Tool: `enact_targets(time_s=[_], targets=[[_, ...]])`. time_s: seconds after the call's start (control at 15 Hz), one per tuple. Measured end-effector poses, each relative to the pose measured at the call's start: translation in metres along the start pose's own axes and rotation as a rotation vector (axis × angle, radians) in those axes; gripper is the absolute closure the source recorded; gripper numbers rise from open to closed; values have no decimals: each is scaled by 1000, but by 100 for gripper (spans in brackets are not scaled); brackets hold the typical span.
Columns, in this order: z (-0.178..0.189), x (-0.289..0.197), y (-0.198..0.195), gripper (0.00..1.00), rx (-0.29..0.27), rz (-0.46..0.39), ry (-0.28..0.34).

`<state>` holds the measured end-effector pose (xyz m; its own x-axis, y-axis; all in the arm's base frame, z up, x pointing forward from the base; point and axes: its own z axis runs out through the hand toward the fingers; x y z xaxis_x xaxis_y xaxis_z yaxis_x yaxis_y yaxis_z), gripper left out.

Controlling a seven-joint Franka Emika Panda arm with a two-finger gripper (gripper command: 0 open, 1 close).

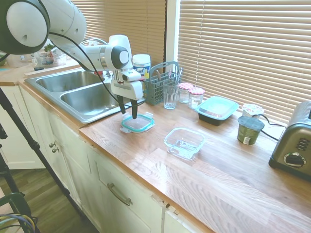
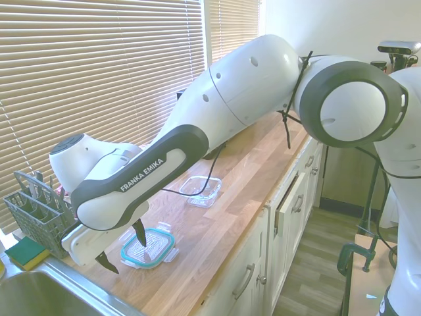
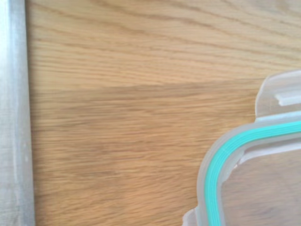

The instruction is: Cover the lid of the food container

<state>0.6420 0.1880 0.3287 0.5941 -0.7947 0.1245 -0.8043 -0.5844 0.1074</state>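
The lid (image 1: 138, 123) is a small clear square with a teal rim and snap tabs, lying flat on the wooden counter near the sink. It shows as well in the second exterior view as the lid (image 2: 148, 247), and one corner of the lid (image 3: 254, 165) shows at the lower right of the wrist view. The food container (image 1: 184, 142), a shallow clear glass dish, stands empty further along the counter, a hand's width from the lid; it is the food container (image 2: 202, 189) behind the arm. My gripper (image 1: 128, 111) hangs open just above the lid's sink-side edge, holding nothing. One fingertip (image 2: 140, 232) is over the lid.
A double steel sink (image 1: 82, 94) lies beside the lid, its rim (image 3: 14, 113) close by. Behind stand a grey cutlery basket (image 1: 160, 85), a drinking glass (image 1: 170, 93), two small jars (image 1: 190, 93), a black tray with teal lid (image 1: 217, 109), a green cup (image 1: 250, 129) and a toaster (image 1: 294, 145).
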Motion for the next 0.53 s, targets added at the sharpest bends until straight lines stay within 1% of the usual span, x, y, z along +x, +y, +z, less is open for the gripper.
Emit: enact_targets(time_s=[0.33, 0.53], targets=[[8, 9, 5, 0, -26, 2, 22], [8, 10, 6, 0, -31, -6, 36]])
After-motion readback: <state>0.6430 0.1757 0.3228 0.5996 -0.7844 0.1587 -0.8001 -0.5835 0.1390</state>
